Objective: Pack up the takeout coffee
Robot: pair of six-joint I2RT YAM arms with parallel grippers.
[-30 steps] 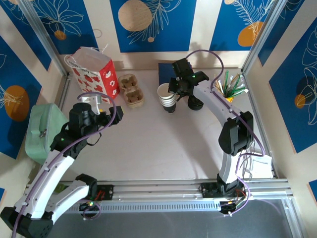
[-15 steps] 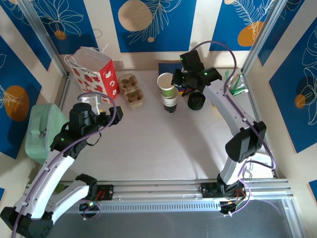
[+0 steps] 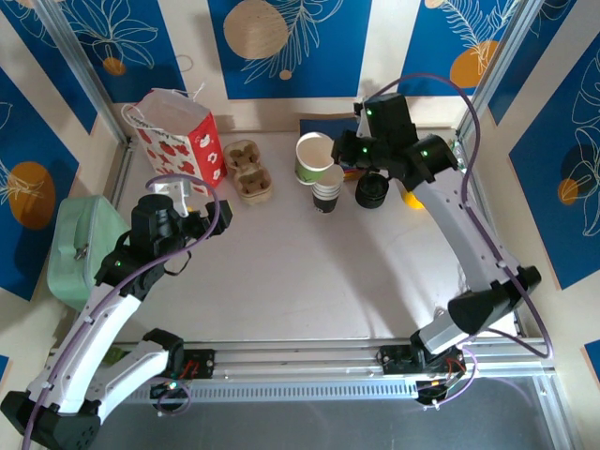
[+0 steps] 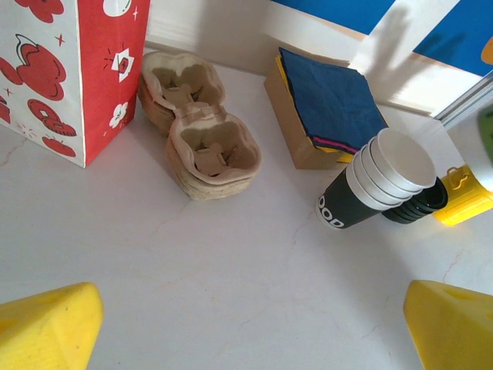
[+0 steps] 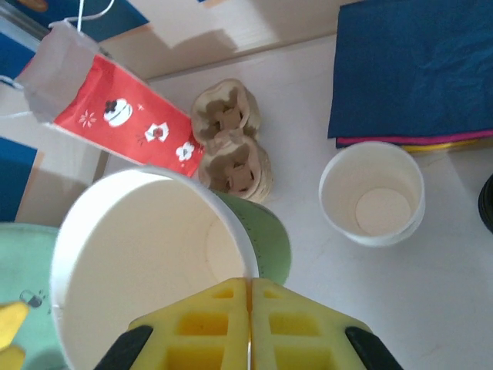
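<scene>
Right end effector (image 5: pixel 249 291) pinching the rim of a lidless lime-green paper cup (image 5: pixel 267 240), raised over the bench (image 3: pixel 281 272) near the stack of white paper cups (image 5: pixel 372 193). Left end effector (image 4: pixel 250 331) spread. Risk: the one-wall rim grip may let the cup tilt, buckle or slip.

That green cup (image 5: pixel 269 247) looks like matt paper, the cup carriers (image 4: pixel 202 127) are rough molded pulp, and the counter (image 4: pixel 192 293) is smooth, kinda marble-ish.

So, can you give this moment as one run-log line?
right gripper: shut on green cup, lidless | left gripper: open | black lids: on table
</scene>
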